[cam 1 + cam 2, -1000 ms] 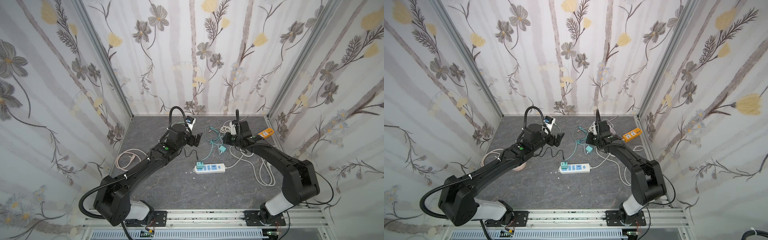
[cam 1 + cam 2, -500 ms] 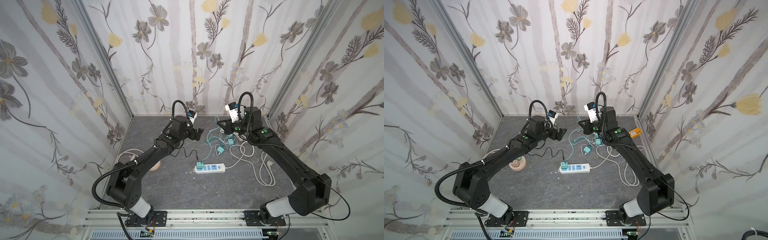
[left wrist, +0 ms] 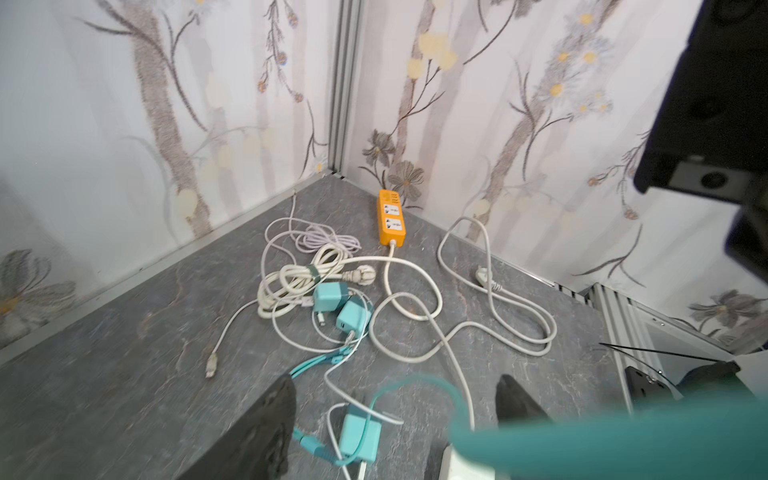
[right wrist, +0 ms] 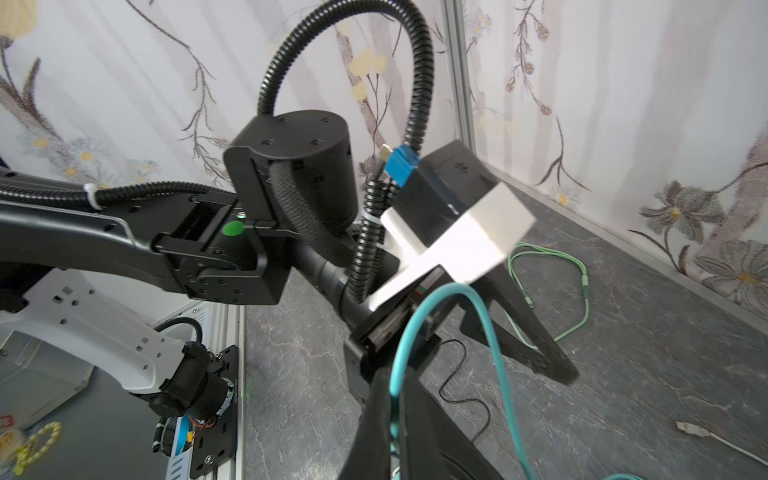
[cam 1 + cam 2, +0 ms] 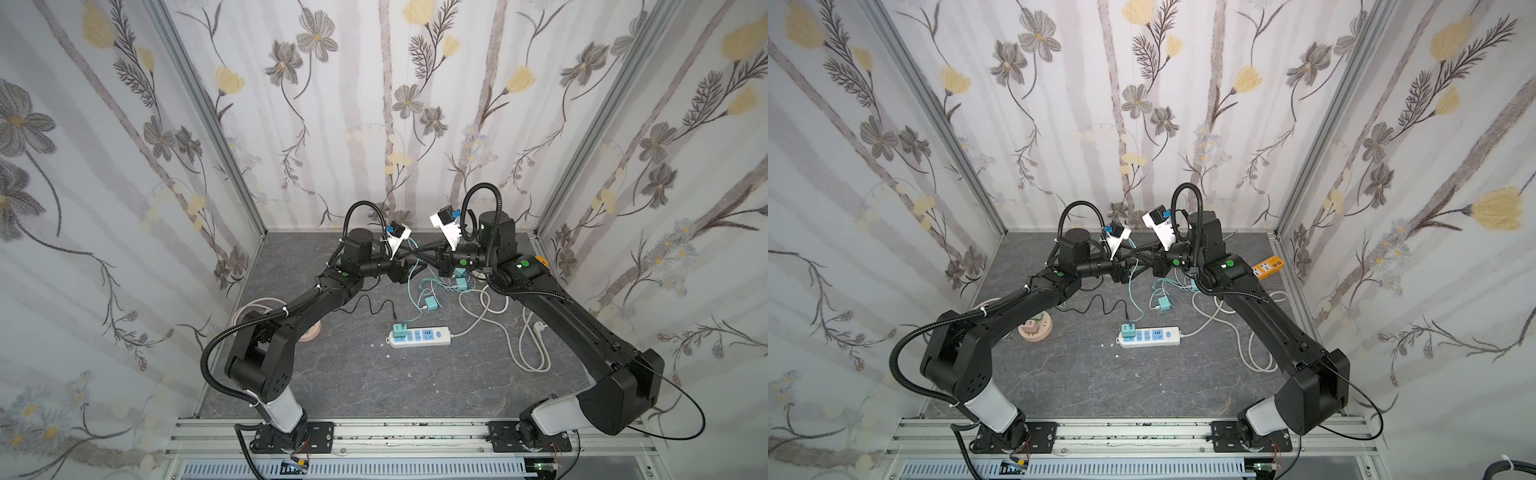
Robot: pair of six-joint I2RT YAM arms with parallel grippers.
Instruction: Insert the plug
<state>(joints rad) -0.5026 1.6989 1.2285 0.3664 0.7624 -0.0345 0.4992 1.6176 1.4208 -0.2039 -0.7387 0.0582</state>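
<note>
Right gripper (image 4: 397, 386), pinched on the teal cable (image 4: 453, 286), is resolved in the right wrist view. Left gripper (image 3: 395, 382), jaws parted, is shown in the left wrist view. White power strip (image 5: 440, 335), teal charger (image 5: 401, 330) inserted, is placed mid-frame in both top views.

Floor layout

Mid-floor: strip (image 5: 419, 336), with charger (image 5: 400, 330) plugged in its left end. A cable (image 5: 1131, 282) runs from that charger toward the back. Loose charger (image 5: 431, 303) just behind the strip. Far left: round socket (image 5: 1034, 328). Right of the strip: cord loops (image 5: 530, 345). Back right: corner strip (image 5: 1268, 266).
</note>
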